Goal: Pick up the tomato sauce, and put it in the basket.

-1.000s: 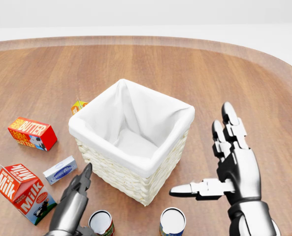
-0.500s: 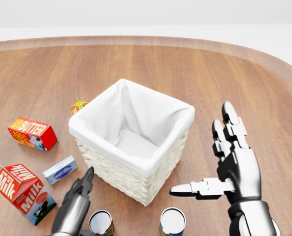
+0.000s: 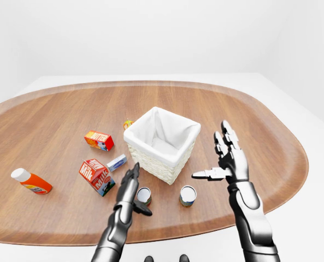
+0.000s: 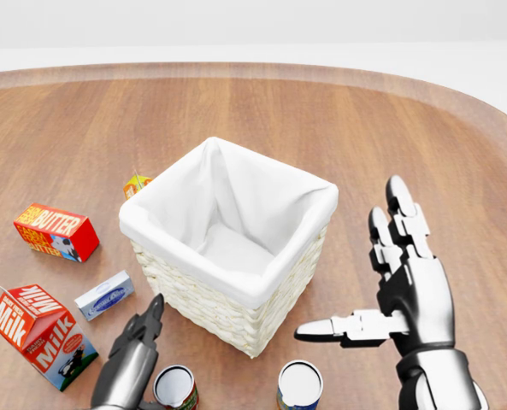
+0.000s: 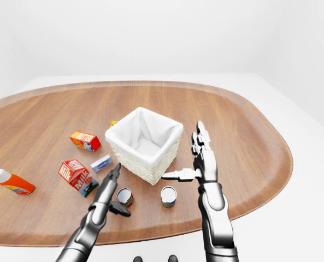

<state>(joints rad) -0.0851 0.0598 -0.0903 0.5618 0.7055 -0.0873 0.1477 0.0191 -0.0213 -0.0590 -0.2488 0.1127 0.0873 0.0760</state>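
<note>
Two cans are standing on the wooden table [image 3: 249, 120] near the bottom of the head view, just below the white-lined wicker basket [image 4: 227, 243]: a red-labelled can [image 4: 176, 389] to the left and a blue-labelled can [image 4: 299, 386] to the right. The red-labelled one is most likely the tomato sauce, though its label is too small to read. The left hand [image 3: 130, 185] is hanging just beside it, fingers spread and thumb sticking out toward the can, gripping nothing. The right hand [image 4: 398, 286] is hovering to the right of the basket and above the blue can, palm turned toward the basket, fingers extended upward and thumb pointing left, also holding nothing.

Other groceries are lying apart to the left of the basket: a butter box [image 4: 56, 231], a milk carton [image 4: 41, 333], a small blue-and-white box [image 4: 104, 295], a little orange-yellow carton [image 4: 136, 184] partly hidden behind the basket's rim, and, well apart at the far left of the left-eye view, an orange bottle with a white cap [image 3: 31, 182].

The reach-and-grasp step seems to be in hand; nothing has been lifted yet and the basket is empty. The next move is calling for the left hand to settle around the red can's side and close before lifting it over the rim.
</note>
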